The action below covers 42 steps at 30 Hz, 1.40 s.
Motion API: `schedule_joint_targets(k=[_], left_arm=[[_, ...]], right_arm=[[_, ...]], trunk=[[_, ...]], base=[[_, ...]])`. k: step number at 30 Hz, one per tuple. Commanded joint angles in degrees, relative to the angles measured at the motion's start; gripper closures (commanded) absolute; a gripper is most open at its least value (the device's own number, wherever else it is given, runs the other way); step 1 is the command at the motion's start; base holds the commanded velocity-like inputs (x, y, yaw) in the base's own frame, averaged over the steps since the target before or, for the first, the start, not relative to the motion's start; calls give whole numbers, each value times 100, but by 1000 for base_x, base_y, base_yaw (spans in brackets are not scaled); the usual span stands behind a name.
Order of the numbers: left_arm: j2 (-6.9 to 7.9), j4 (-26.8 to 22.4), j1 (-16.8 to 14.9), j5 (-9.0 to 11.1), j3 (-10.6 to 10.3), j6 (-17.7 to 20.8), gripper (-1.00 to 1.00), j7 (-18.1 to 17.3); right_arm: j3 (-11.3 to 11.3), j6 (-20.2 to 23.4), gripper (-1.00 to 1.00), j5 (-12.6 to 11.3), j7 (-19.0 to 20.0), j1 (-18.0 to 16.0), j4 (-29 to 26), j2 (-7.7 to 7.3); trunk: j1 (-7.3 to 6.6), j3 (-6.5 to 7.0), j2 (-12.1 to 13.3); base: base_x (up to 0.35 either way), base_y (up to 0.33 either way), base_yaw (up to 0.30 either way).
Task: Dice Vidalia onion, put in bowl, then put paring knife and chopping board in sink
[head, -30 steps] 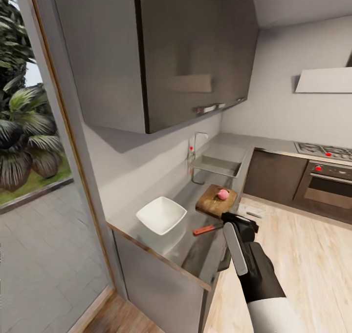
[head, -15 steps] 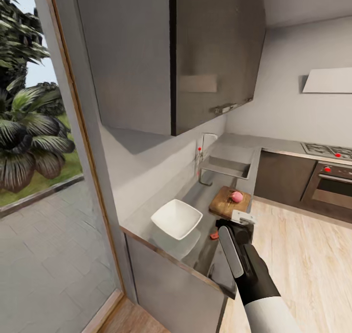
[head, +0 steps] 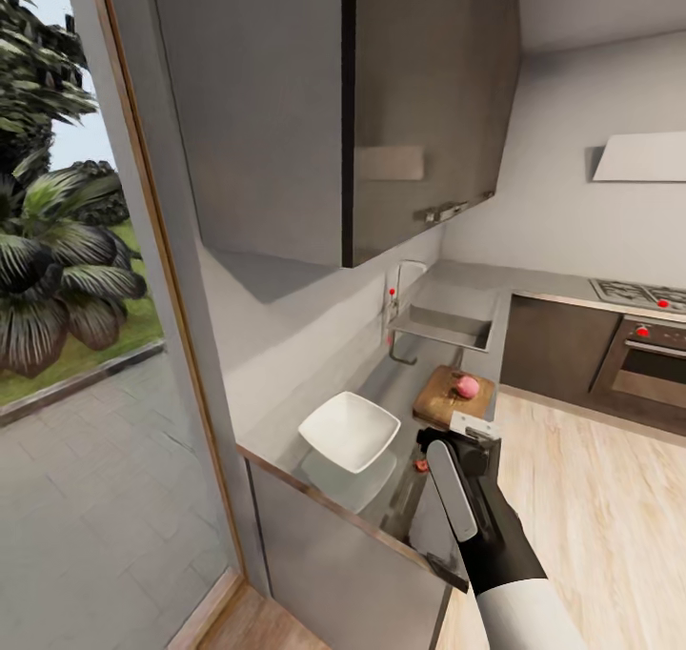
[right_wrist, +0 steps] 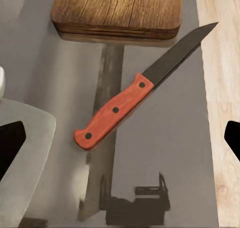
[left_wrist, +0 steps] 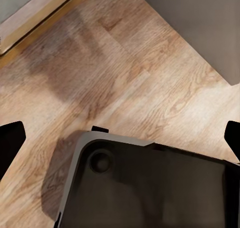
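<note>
- While the right gripper (right_wrist: 120, 138) is hovering over the smooth grey glossy countertop (head: 381, 383), its two dark fingers are standing wide apart and are holding nothing.
- The slim paring knife with the orange-red handle (right_wrist: 115, 110) is lying flat between those fingers, its dark blade pointing toward 1 o'clock in the right wrist view, just beside the dark brown wooden chopping board (right_wrist: 117, 10).
- In the head view the small pinkish-red round onion (head: 466, 386) is resting on the board, at 2 o'clock from the shallow white squarish bowl (head: 349, 431); the grey steel sink (head: 448, 326) is lying beyond.
- I am judging that the gripper should be coming down on the handle's middle, fingers across it, away from the blade.
- The left gripper (left_wrist: 120, 138) is hanging spread and empty above the wooden floor (left_wrist: 125, 62).
</note>
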Motion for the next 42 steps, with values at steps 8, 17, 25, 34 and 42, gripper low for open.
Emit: schedule_joint_targets(k=[8, 17, 25, 34, 42], left_arm=[[4, -6, 2, 60, 18, 6, -100, -58], [1, -6, 2, 60, 18, 6, -100, -58], [-7, 2, 2, 60, 18, 6, -100, -58], [-4, 50, 2, 60, 18, 7, -100, -58], [0, 55, 2, 60, 18, 8, -100, -58]], right_arm=[[1, 9, -100, -176, -59, -5, -4, 0], [-3, 5, -100, -183, -59, -5, -4, 0], [-395, 4, -100, -171, -59, -5, 15, 0], [-844, -12, -100, -167, -59, -5, 139, 0], [-852, -24, -100, -167, -59, -5, 276, 0]], trunk=[[5, -8, -9], [5, -8, -9], [5, -8, -9], [5, -8, -9], [5, -25, -9]], base=[[251, 0, 0], [54, 0, 0], [31, 0, 0], [1, 0, 0], [0, 0, 0]])
